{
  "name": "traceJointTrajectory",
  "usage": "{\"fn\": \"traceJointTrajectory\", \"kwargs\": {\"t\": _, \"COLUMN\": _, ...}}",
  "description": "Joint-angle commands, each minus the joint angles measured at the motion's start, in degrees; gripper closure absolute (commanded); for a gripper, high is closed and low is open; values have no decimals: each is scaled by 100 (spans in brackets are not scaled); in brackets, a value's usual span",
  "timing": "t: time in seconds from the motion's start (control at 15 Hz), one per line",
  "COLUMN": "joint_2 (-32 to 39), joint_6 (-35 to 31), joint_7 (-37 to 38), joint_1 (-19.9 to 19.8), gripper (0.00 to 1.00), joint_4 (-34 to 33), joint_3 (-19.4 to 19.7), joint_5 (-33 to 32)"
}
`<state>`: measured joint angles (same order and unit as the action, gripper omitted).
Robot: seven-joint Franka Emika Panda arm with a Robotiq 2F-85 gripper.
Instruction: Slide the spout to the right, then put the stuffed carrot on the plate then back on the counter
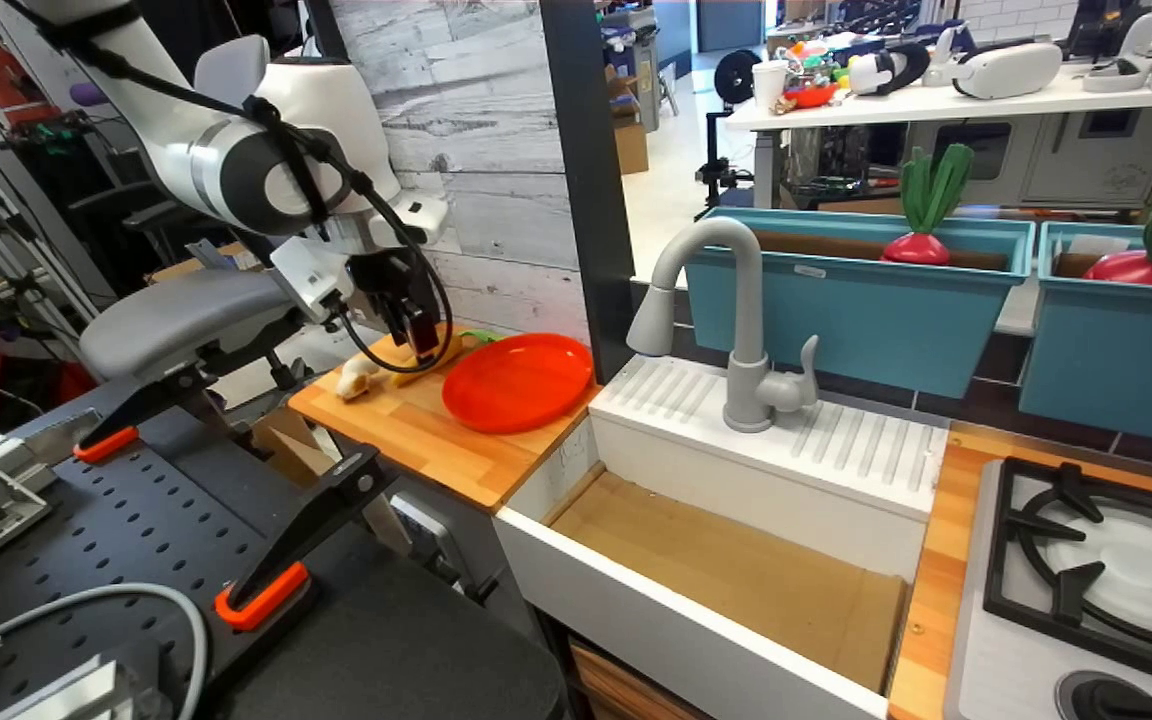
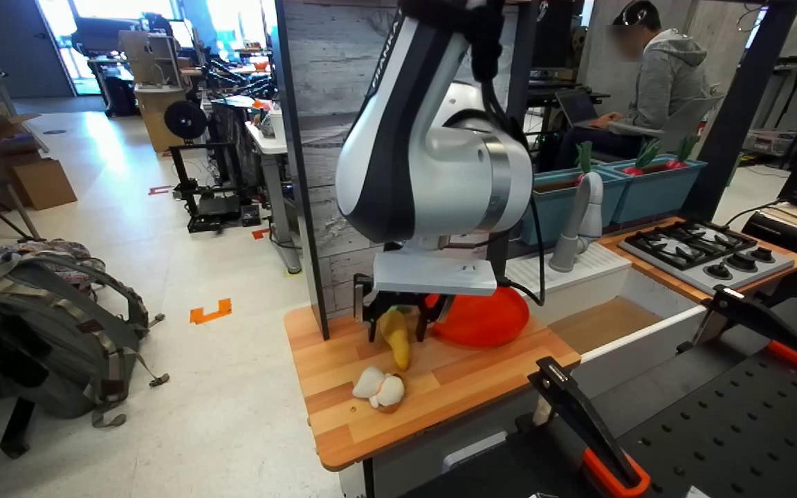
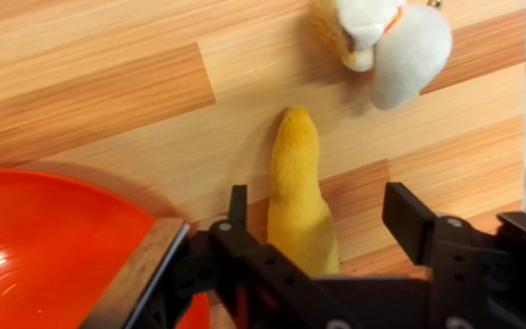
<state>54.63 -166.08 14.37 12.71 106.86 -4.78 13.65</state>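
In the wrist view, the stuffed carrot (image 3: 295,178) lies near-to-far between the gripper's (image 3: 321,212) wide-apart fingers (image 3: 407,219) (closer to the left one), so closing should pinch crosswise.

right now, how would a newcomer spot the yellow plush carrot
Adjoining the white sink basin is a light-brown wooden counter. There, beside the round orange-red plate, under the open black pincer, lies the carrot. Unlike the white plush toy nearby, it's long, tapered and yellow, with a green end.

Rounded white arm (image 2: 443,173), dark stripe (image 2: 402,162), silver ring (image 2: 499,181), black cable (image 1: 362,183), black jaws
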Motion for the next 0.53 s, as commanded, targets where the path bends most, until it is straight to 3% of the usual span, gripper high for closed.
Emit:
{"fn": "traceJointTrajectory", "kwargs": {"t": 0.0, "joint_2": -279, "joint_6": -171, "joint_7": -192, "joint_1": -201, "gripper": 0, "joint_4": 316, "joint_3": -193, "joint_5": -66}}
{"fn": "traceJointTrajectory", "kwargs": {"t": 0.13, "joint_2": -588, "joint_6": -397, "joint_7": -338, "joint_1": -310, "gripper": 0, "joint_4": 776, "joint_3": -322, "joint_5": -40}}
{"fn": "traceJointTrajectory", "kwargs": {"t": 0.27, "joint_2": -859, "joint_6": -1113, "joint_7": -540, "joint_1": -576, "gripper": 0, "joint_4": 1336, "joint_3": -645, "joint_5": 42}}
{"fn": "traceJointTrajectory", "kwargs": {"t": 0.33, "joint_2": -397, "joint_6": -636, "joint_7": -254, "joint_1": -285, "gripper": 0, "joint_4": 621, "joint_3": -340, "joint_5": -45}}
{"fn": "traceJointTrajectory", "kwargs": {"t": 0.47, "joint_2": -623, "joint_6": -925, "joint_7": -333, "joint_1": -426, "gripper": 0, "joint_4": 1007, "joint_3": -499, "joint_5": -42}}
